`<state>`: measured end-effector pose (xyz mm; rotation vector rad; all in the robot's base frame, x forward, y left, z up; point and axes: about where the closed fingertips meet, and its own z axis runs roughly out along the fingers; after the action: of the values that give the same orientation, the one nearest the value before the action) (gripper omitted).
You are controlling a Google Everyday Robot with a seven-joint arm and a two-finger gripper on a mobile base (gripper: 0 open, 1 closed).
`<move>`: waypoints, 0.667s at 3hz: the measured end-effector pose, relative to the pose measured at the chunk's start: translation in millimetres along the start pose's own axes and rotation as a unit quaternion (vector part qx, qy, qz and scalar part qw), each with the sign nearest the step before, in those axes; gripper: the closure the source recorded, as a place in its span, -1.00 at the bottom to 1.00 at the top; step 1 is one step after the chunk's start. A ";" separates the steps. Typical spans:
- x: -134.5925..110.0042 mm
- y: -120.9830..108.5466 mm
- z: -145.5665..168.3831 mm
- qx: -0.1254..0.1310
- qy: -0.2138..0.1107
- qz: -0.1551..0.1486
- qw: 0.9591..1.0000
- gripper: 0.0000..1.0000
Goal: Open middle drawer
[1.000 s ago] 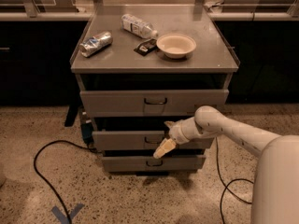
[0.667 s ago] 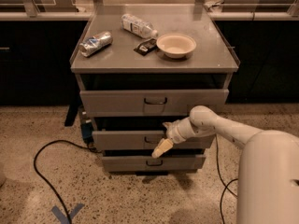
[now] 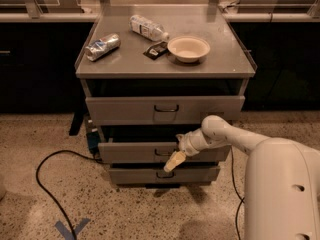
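The middle drawer (image 3: 135,152) is the low, wide grey front between a taller top drawer (image 3: 125,110) and a narrower bottom drawer (image 3: 135,175) of a grey metal cabinet. Its small dark loop handle (image 3: 161,153) sits at the centre. The drawer front stands slightly forward, with a dark gap above it. My gripper (image 3: 174,160), with tan tips, points down and left just right of the handle, against the drawer front. My white arm (image 3: 235,136) reaches in from the right.
On the cabinet top (image 3: 220,59) lie a crushed can (image 3: 102,46), a plastic bottle (image 3: 147,28), a dark packet (image 3: 156,50) and a white bowl (image 3: 188,48). A black cable (image 3: 47,184) loops over the speckled floor at left. Dark counters stand behind.
My arm's elbow has shifted a little left and my white body fills more of the lower right. The gripper stays by the middle drawer's handle. The drawer has slid slightly further open.
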<state>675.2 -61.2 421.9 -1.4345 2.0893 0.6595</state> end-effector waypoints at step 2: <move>9.8 27.9 -8.7 -0.024 0.008 0.018 1.000 -1.00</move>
<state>644.7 -64.7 424.9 -1.4365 2.1299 0.7198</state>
